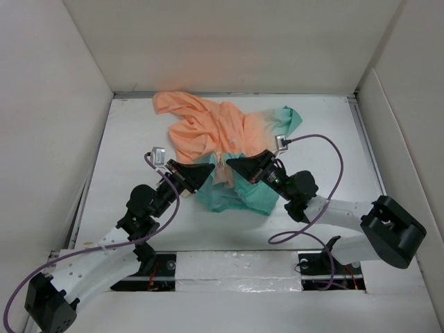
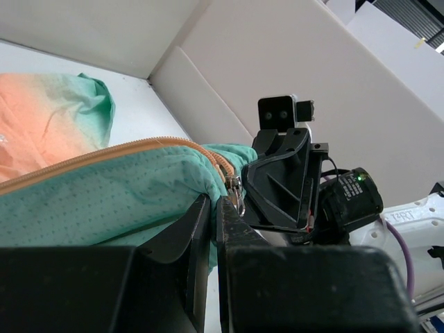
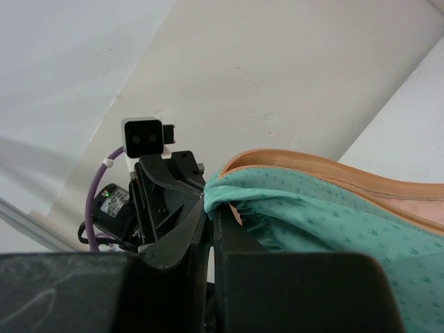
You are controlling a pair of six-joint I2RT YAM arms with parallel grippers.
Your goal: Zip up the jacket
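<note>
**Overhead view.** The jacket (image 1: 220,139) lies crumpled near the middle of the white table (image 1: 132,139). Its peach-orange part is toward the far wall and its teal-green hem toward my bases. My left gripper (image 1: 210,169) reaches it from the left and my right gripper (image 1: 230,164) from the right. The two tips point at each other, near together, at the garment's front, where peach gives way to teal.

**Left wrist view.** The jaws of my left gripper (image 2: 214,206) stand together with only a thin slit between them, and the edge of the teal cloth (image 2: 104,194) is pinched at the tips. The orange zipper (image 2: 104,154) runs along the top of the fold and curves down to the tips. There a small metal slider (image 2: 236,189) hangs just beside the finger on the right of this view. My other gripper faces me just beyond the fold.

**Right wrist view.** My right gripper (image 3: 210,214) is fully closed, clamped on a gathered bunch of the teal cloth (image 3: 312,222). From the tips the fabric spreads to the right. The orange zipper (image 3: 333,166) arches along its upper edge, with peach cloth below it at the right border. My left gripper stands just behind the pinch.
</note>
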